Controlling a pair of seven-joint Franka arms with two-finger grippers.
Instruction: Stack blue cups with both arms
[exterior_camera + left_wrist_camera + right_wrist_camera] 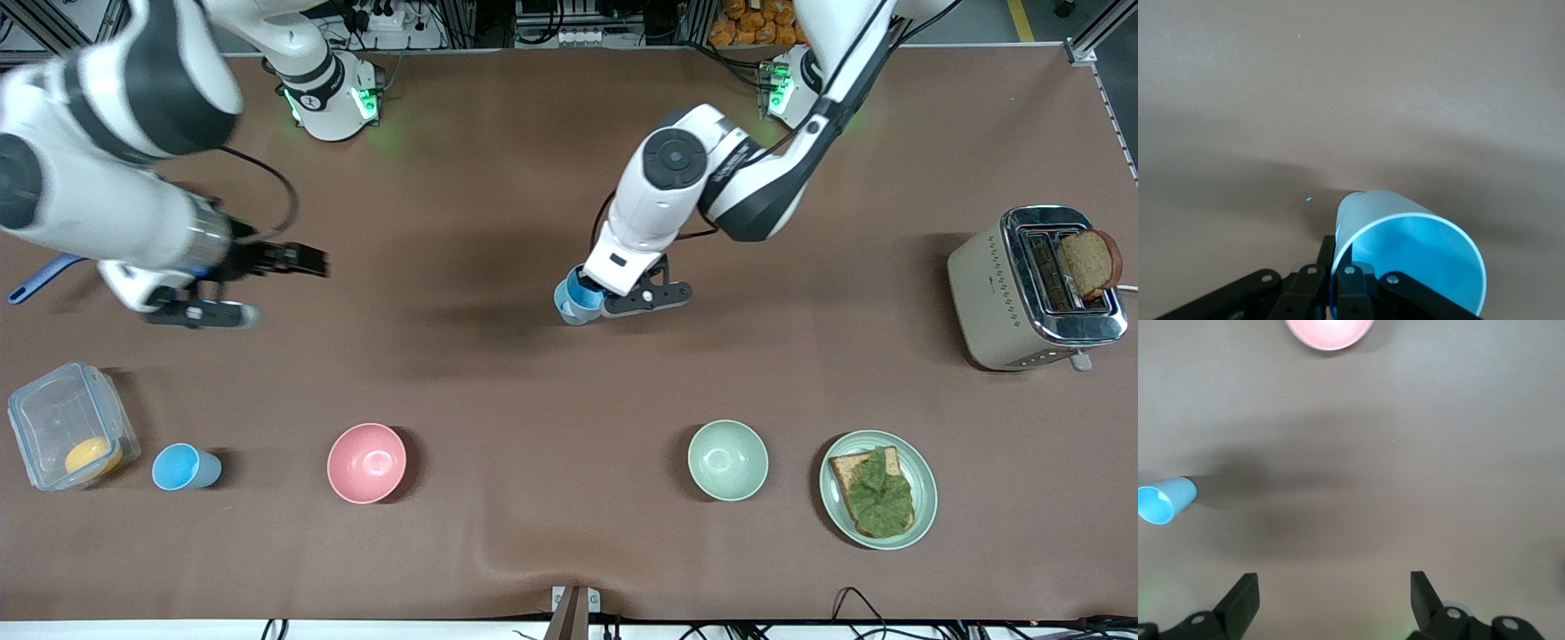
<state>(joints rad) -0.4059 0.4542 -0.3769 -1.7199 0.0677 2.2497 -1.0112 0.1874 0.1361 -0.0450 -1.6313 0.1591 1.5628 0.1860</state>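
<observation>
Left gripper (pixel 594 298) clenched on small light-blue plastic cup (pixel 573 300), up over middle of brown table (pixel 498 178). Right gripper (pixel 1331 600) released, fingers opening, over table. Second light-blue plastic cup (pixel 185 468) stands between clear plastic box (pixel 62 427) and pink bowl (pixel 366 462).

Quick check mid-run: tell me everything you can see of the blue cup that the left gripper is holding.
The held blue cup is a small, plain, light-blue tumbler that looks like plastic, handleless and slightly tapered, its inside a deeper blue. The left gripper is shut on its round rim, one finger inside and one outside. It hangs tilted above the bare brown table near the middle, casting a shadow below. It looks empty.
</observation>
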